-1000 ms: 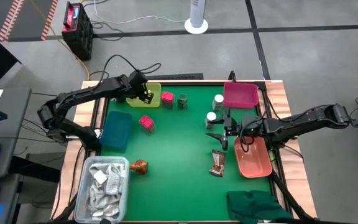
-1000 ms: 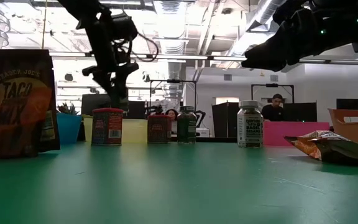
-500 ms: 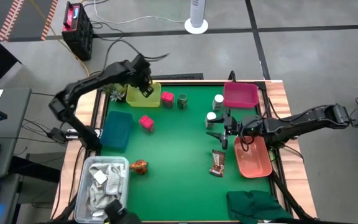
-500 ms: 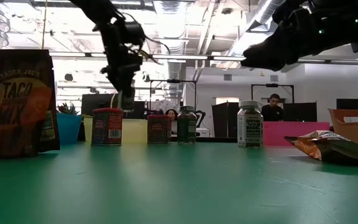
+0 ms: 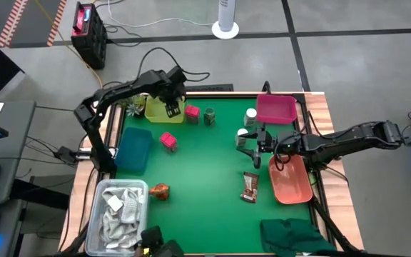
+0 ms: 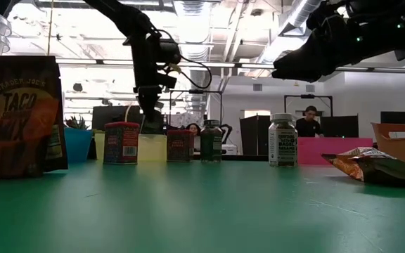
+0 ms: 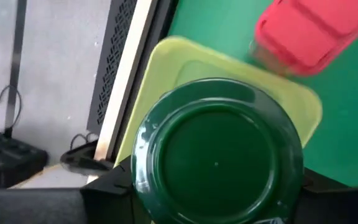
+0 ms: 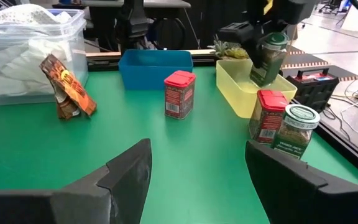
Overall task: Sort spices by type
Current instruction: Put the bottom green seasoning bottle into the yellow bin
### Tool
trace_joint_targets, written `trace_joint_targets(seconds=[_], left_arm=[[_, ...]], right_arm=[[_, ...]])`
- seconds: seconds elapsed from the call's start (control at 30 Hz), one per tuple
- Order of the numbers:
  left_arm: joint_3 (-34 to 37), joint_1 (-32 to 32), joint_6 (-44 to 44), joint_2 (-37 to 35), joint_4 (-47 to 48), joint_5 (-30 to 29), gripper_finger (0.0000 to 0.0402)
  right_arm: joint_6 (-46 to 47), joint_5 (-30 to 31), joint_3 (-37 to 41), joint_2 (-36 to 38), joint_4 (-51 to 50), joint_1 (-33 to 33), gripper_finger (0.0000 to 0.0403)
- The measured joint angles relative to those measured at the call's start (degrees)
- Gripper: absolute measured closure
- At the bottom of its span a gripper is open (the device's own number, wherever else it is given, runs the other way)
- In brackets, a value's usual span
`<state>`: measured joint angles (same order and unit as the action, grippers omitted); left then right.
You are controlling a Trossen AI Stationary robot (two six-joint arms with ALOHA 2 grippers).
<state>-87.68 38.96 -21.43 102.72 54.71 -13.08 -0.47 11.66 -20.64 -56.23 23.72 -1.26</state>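
A round green-lidded spice jar [image 7: 216, 167] hung tilted above the shallow yellow plastic tray [image 5: 160, 108], clamped between the left gripper [image 5: 171, 108]'s dark fingers. Well away from that tray, the right gripper [image 8: 194, 167] hovered with fingers spread wide, holding nothing.

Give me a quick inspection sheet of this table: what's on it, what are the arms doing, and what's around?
Surface: green mat on a wooden table.
Job's things: green jar held over the yellow tray; another green jar; two red tins; two white-capped bottles; brown packets.
Clutter: blue tray, pink tray, orange tray, tub of rags, dark cloth.
Grippers: left gripper shut on the jar; right gripper open beside the bottles.
Cables: on the floor behind.
Surroundings: a person seated far off.
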Motion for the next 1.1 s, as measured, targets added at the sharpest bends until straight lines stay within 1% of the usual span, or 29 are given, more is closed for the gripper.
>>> trace_joint_targets(seconds=[0.13,0.23,0.3,0.4,0.5,0.63,0.73,0.87,0.93,1.0,1.1], left_arm=[[0.00,-1.53,-1.59,0.00,1.71,-3.72,0.0199],[0.00,-2.54,-2.53,0.00,1.59,-3.73,0.0203],[0.00,-2.84,-1.58,0.00,1.49,-3.72,0.0203],[0.00,-3.64,2.43,-0.02,2.86,-3.65,0.0203],[0.07,-4.55,6.64,-1.62,5.27,-3.32,0.0204],[0.07,-5.25,12.47,-6.14,3.48,-3.28,0.0205],[0.21,-5.20,18.03,-7.86,2.36,-3.39,0.0206],[3.63,-5.04,24.41,-7.50,-1.97,-3.40,0.0206],[5.26,-5.63,27.83,-6.41,-5.16,-4.47,0.0205],[6.19,-6.03,30.73,-5.12,-5.95,-6.65,0.0204],[6.43,-6.11,34.76,-3.91,-6.36,-7.83,0.0203]], right_arm=[[0.00,0.00,0.00,0.00,-0.06,0.00,0.0117],[0.00,0.00,0.00,0.00,-0.07,0.02,0.0117],[0.00,0.00,0.00,0.00,-0.06,0.02,0.0117],[0.00,0.00,0.00,0.00,-0.08,0.02,0.0117],[0.00,0.00,0.00,0.00,-0.10,0.02,0.0117],[0.00,0.00,0.00,0.00,-0.03,0.02,0.0117],[0.00,0.00,0.00,0.00,-0.05,0.30,0.0117],[0.02,0.00,0.01,0.00,0.22,1.44,0.0117],[0.02,0.00,0.01,-0.01,0.53,2.15,0.0117],[0.07,0.00,0.02,0.00,0.78,2.98,0.0117],[0.00,-0.02,0.02,0.00,1.57,4.00,0.0117]])
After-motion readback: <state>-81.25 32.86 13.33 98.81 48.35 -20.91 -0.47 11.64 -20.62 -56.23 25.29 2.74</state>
